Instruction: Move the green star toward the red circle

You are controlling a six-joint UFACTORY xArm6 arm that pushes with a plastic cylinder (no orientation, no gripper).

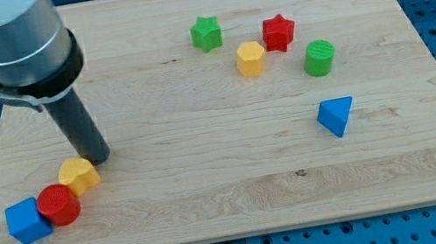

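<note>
Rod moving, far from the green star

My tip [97, 156] is just behind the yellow block [78, 175], beside the red circle [58, 204]; no pincer here, nothing held. The green star [206, 33] sits well apart, at the counter's [209, 176] top. Two greens, reds, yellows, blues: eight blocks.

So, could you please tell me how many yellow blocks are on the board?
2: a yellow block beside the red circle lower left, and a yellow hexagon upper middle. None appears hidden.

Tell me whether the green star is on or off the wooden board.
On. The green star sits flat on the board near the view's top, well inside the edge, far from my tip.
</note>
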